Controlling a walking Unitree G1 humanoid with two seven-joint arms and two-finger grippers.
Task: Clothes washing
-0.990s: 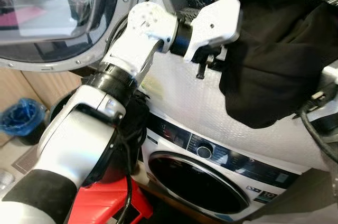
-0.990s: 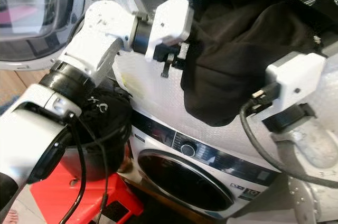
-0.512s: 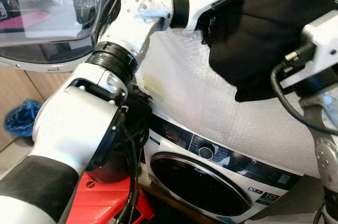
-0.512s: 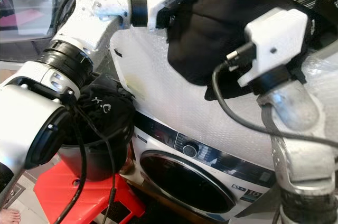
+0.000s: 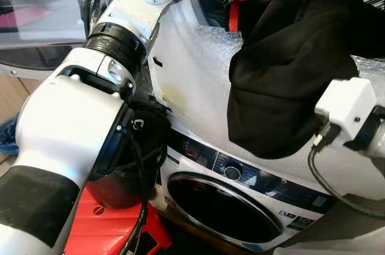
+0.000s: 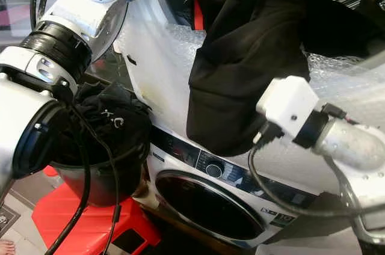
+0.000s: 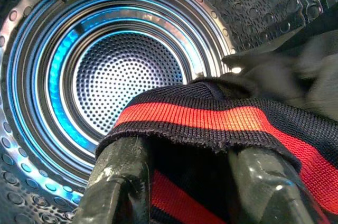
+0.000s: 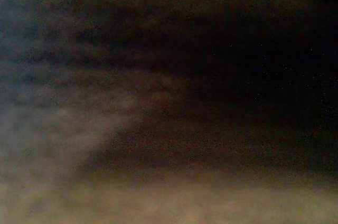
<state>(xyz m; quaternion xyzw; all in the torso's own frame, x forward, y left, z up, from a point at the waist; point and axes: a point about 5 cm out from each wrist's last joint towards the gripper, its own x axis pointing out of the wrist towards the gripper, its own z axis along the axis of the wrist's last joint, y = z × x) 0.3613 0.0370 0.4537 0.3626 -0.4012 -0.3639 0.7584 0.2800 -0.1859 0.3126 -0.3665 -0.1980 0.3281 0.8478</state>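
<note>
garment in left gripper, drum behind

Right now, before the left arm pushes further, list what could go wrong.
1. The black garment mostly hangs outside the drum, down over the lower washer; it could slide out.
2. The left pincer holds only the red-striped hem, a grip that may slip.
3. The right arm's cable hangs near the cloth and could snag.

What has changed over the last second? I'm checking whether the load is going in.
The left gripper has pushed up and into the drum, carrying the black garment by its red-striped band. The right arm has shifted slightly beside the cloth. The lower washer and bucket stay put.
</note>
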